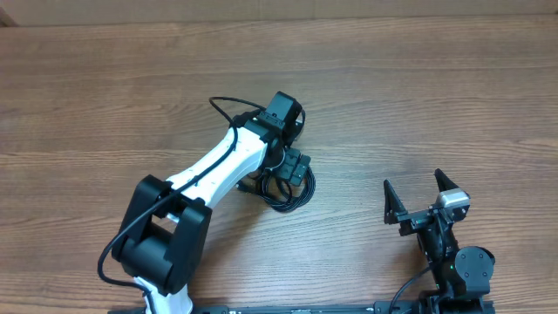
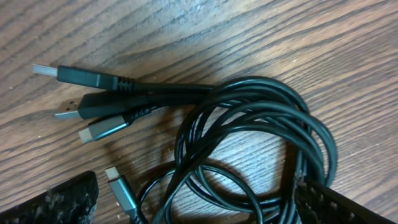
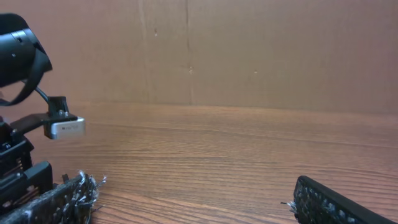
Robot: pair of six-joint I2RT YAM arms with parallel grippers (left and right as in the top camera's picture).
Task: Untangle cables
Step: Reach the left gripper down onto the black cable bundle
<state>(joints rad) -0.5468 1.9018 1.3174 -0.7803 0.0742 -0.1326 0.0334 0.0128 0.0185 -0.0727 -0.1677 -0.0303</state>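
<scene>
The cables (image 2: 261,118) lie in a tangled black coil on the wooden table. Several plug ends fan out to the left, among them a USB plug (image 2: 74,76) and a silver-tipped one (image 2: 102,129). Another silver-tipped plug (image 2: 121,190) lies near the left finger. My left gripper (image 2: 199,202) is open, low over the coil, with a finger on each side of it. In the overhead view the left gripper (image 1: 294,170) covers most of the bundle (image 1: 301,197). My right gripper (image 1: 417,199) is open and empty at the lower right, well apart from the cables, and its wrist view (image 3: 199,202) shows only table between its fingers.
The left arm (image 1: 218,166) reaches diagonally from the front edge to the table's middle, with its own thicker black wire (image 1: 222,105) looping off it. A brown wall (image 3: 249,50) stands behind the table. The left arm's wrist (image 3: 18,62) shows in the right wrist view.
</scene>
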